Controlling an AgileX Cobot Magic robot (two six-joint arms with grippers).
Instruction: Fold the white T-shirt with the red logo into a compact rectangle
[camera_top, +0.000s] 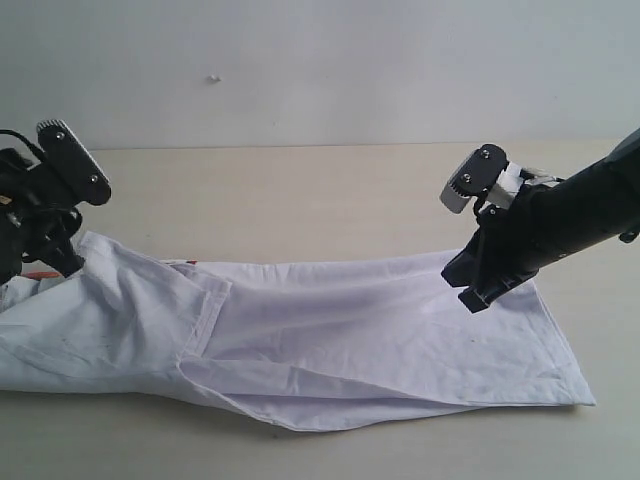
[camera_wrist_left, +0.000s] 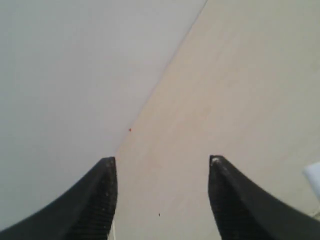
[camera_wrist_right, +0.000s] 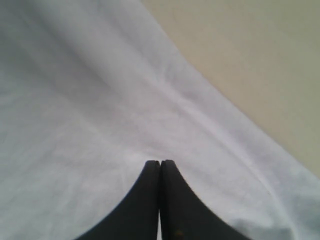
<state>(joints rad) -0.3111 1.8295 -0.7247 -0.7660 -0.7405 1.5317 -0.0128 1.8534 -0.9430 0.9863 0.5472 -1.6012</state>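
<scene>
We see the white T-shirt (camera_top: 350, 330) lying in a long folded band on the table (camera_top: 300, 190). Above the shirt's right end, our right gripper (camera_wrist_right: 160, 162) has its fingers pressed together with no cloth between them. At the shirt's left end, our left gripper (camera_wrist_left: 162, 162) has its fingers apart and empty.

Soft, even light fills the room, bright and without glare. The white T-shirt (camera_top: 350, 330) casts only a thin, faint shadow on the table (camera_top: 300, 200) along its front edge, and a pale grey shade lies on the cloth under the right claw (camera_top: 474, 299). Both wrist views are hazy, and the left claw (camera_wrist_left: 162, 167) looks blurred at its tips.
</scene>
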